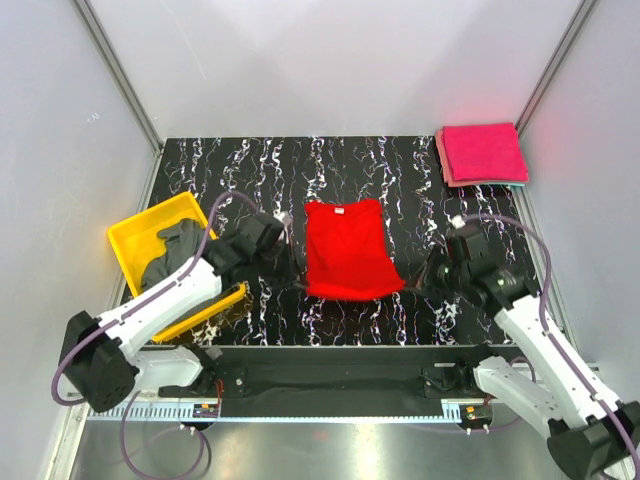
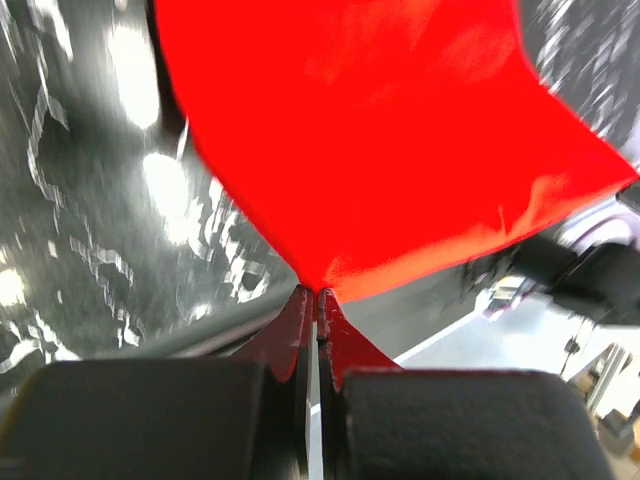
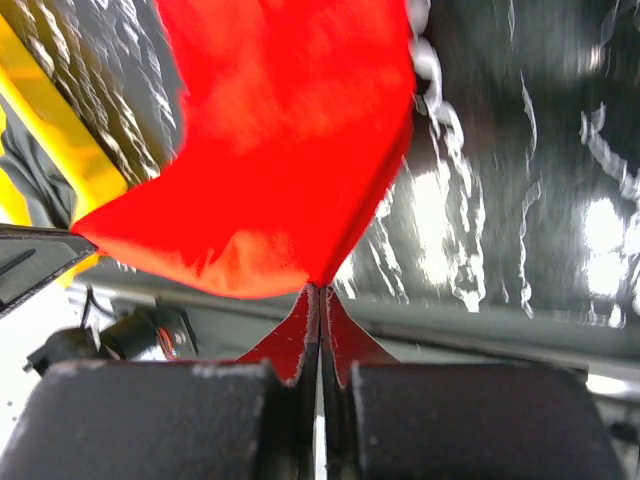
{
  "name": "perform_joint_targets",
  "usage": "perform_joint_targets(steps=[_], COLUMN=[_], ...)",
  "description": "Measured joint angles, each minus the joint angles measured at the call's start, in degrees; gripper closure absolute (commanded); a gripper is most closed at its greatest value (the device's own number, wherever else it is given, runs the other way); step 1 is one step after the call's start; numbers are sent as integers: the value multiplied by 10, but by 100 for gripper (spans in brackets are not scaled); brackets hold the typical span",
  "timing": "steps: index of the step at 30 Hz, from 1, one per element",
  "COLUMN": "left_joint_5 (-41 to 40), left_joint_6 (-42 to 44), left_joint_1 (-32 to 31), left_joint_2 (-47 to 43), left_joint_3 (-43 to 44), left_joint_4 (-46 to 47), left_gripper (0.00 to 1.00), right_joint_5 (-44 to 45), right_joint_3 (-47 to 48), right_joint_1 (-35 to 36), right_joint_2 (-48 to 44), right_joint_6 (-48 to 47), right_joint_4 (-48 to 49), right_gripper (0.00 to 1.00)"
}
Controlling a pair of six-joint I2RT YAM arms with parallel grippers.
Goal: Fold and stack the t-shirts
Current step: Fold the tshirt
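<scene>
A bright red t-shirt (image 1: 345,250) with a small white neck label lies stretched on the black marbled table, collar at the far end. My left gripper (image 1: 298,283) is shut on its near left corner (image 2: 318,285). My right gripper (image 1: 408,283) is shut on its near right corner (image 3: 320,280). Both near corners are lifted a little off the table. A folded stack of magenta-pink t-shirts (image 1: 483,153) sits at the far right corner. A dark grey t-shirt (image 1: 172,254) lies crumpled in the yellow tray (image 1: 135,238) at the left.
The yellow tray stands close behind my left arm, and its edge shows in the right wrist view (image 3: 60,130). White walls enclose the table on three sides. A metal rail (image 1: 330,362) runs along the near edge.
</scene>
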Motion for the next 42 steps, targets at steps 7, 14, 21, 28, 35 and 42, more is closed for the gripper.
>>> perform_joint_targets(steps=[7, 14, 21, 28, 35, 42], left_joint_5=[-2, 6, 16, 63, 85, 94], left_joint_6=[43, 78, 96, 106, 101, 92], left_joint_1=[74, 138, 188, 215, 247, 279], left_joint_2=[95, 208, 305, 434, 571, 669], left_joint_3=[137, 264, 346, 429, 528, 632], left_joint_4=[-9, -11, 9, 70, 110, 119], left_gripper=[100, 100, 100, 100, 100, 76], right_joint_5=[59, 75, 34, -31, -62, -77], right_joint_3=[162, 289, 380, 456, 551, 716], right_joint_1=[0, -24, -89, -120, -123, -132], right_joint_2=[159, 305, 419, 557, 692, 847], right_joint_6=[-63, -121, -161, -186, -209, -232], right_joint_4=[28, 58, 109, 163, 186, 185], right_gripper=[100, 100, 100, 100, 100, 69])
